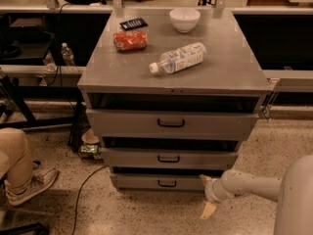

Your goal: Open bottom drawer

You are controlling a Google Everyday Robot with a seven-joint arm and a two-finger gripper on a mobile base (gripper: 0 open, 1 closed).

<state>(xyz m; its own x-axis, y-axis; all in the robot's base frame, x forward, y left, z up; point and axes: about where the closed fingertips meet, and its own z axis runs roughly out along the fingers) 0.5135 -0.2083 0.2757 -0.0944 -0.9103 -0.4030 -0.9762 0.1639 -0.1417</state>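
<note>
The one camera is looking down from high in front of the cabinet point(122, 124), facing its drawer fronts at moderate range and taking in the whole worktop point(230, 67). The end effector point(206, 195) is showing low right, beside the bottom drawer point(142, 181).

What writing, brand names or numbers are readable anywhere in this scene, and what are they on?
No text is readable.
Water bottle label: print too blurred.
Red drink can: print too blurred.
Bottom drawer: no marking seen.
Gripper, fingers open, low beside that drawer's right end: no lettering seen.
</note>
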